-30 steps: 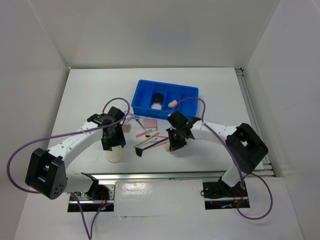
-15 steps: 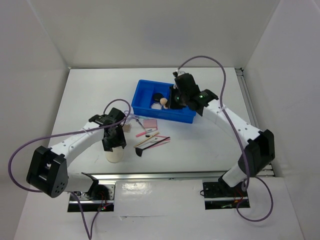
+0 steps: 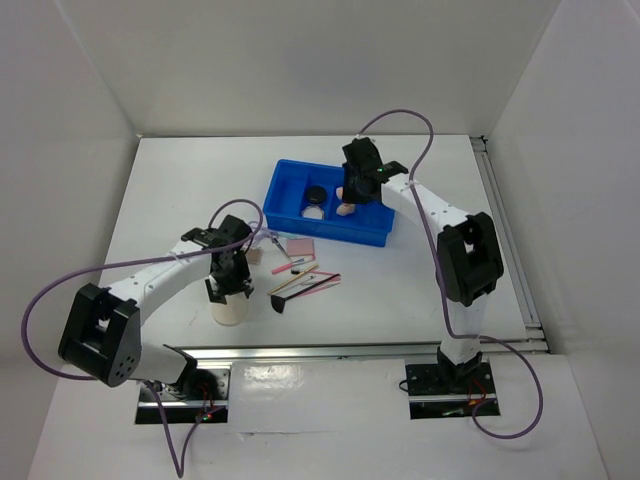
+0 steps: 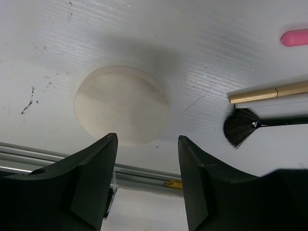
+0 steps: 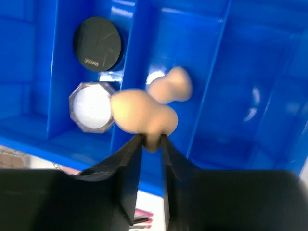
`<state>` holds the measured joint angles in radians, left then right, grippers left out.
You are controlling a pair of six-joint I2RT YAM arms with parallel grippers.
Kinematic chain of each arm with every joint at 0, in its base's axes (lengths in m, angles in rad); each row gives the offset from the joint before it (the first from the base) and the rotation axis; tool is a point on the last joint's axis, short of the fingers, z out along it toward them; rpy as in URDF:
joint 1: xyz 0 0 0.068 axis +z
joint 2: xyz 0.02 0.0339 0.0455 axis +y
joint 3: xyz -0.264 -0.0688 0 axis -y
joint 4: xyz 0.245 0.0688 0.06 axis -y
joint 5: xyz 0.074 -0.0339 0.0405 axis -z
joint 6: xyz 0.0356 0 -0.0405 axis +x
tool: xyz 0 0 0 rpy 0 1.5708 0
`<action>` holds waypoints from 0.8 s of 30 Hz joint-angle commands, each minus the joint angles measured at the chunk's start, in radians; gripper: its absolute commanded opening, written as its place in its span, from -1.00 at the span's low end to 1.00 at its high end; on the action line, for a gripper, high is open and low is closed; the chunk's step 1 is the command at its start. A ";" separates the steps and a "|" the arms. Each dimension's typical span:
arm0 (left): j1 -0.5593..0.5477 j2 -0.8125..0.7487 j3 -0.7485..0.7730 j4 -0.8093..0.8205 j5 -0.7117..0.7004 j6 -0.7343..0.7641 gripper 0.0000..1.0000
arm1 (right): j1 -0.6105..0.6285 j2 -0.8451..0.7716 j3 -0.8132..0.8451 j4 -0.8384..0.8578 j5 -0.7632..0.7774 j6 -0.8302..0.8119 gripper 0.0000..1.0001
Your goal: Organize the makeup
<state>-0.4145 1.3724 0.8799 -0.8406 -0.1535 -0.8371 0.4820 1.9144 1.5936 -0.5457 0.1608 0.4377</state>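
Two peach sponges show in your right wrist view. One (image 5: 144, 118) is pinched by its narrow end between the fingers of the right hand (image 5: 148, 140); it is soft, rounded and slightly blurred. The other (image 5: 169, 86) lies in a compartment of the blue tray (image 5: 211, 72), directly beneath.

A second ago that hand was low over the sticks on the worktop. Half a second ago it had reached the tray, and now it hangs above the tray's middle with the elbow swung further in.

In the neighbouring compartment you have one black round compact (image 5: 97, 44) with a matte lid, and one octagonal clear pot (image 5: 91, 107) with a white face.

Your left hand (image 4: 146, 144) has hardly shifted. Its fingers are spread wide, holding nothing, just above the near edge of the single cream round puff (image 4: 122, 103). The puff is a flat, dull disc lying on the ribbed white worktop (image 4: 202, 48).

Beside the puff lie one black fan brush (image 4: 239, 132) with splayed bristles, a wooden stick (image 4: 269, 92) and the rounded end of a pink stick (image 4: 294, 37).

From above, the sticks (image 3: 300, 280) are too bunched to count. One pink square pad (image 3: 300, 246) lies between them and the tray.
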 commanded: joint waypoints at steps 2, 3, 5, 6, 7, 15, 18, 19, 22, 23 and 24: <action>0.005 0.014 -0.010 0.031 0.017 0.015 0.33 | -0.031 -0.018 -0.009 0.082 -0.018 -0.004 -0.16; 0.005 0.014 -0.010 0.040 0.017 0.015 0.35 | -0.031 -0.018 0.002 0.082 -0.027 -0.004 -0.04; 0.005 0.024 -0.010 0.040 0.017 0.027 0.35 | -0.040 0.006 0.032 0.063 -0.037 -0.004 0.27; 0.005 0.024 -0.021 0.050 0.017 0.027 0.35 | -0.040 0.021 0.064 0.035 -0.037 -0.013 0.42; 0.005 0.034 -0.021 0.051 0.017 0.027 0.35 | -0.040 0.021 0.077 0.026 -0.037 -0.013 0.42; 0.005 0.111 -0.042 0.097 -0.004 0.018 0.35 | -0.040 -0.135 -0.012 0.029 -0.026 -0.033 0.45; 0.005 0.148 -0.042 0.107 -0.014 -0.007 0.33 | -0.040 -0.233 -0.098 0.017 -0.026 -0.033 0.45; 0.005 0.168 -0.042 0.107 -0.014 -0.019 0.27 | -0.040 -0.279 -0.137 0.007 -0.008 -0.033 0.45; 0.005 0.197 -0.053 0.120 -0.037 -0.028 -0.01 | -0.040 -0.346 -0.187 -0.002 0.008 -0.024 0.45; 0.005 0.197 -0.053 0.120 -0.037 -0.028 -0.15 | -0.040 -0.385 -0.210 -0.011 0.032 -0.024 0.45; 0.005 0.197 -0.041 0.120 -0.037 -0.028 -0.33 | -0.040 -0.400 -0.210 -0.020 0.042 -0.024 0.45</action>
<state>-0.4145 1.5467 0.8455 -0.7399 -0.1661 -0.8444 0.4435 1.5921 1.4078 -0.5453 0.1520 0.4202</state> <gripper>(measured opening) 0.394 0.723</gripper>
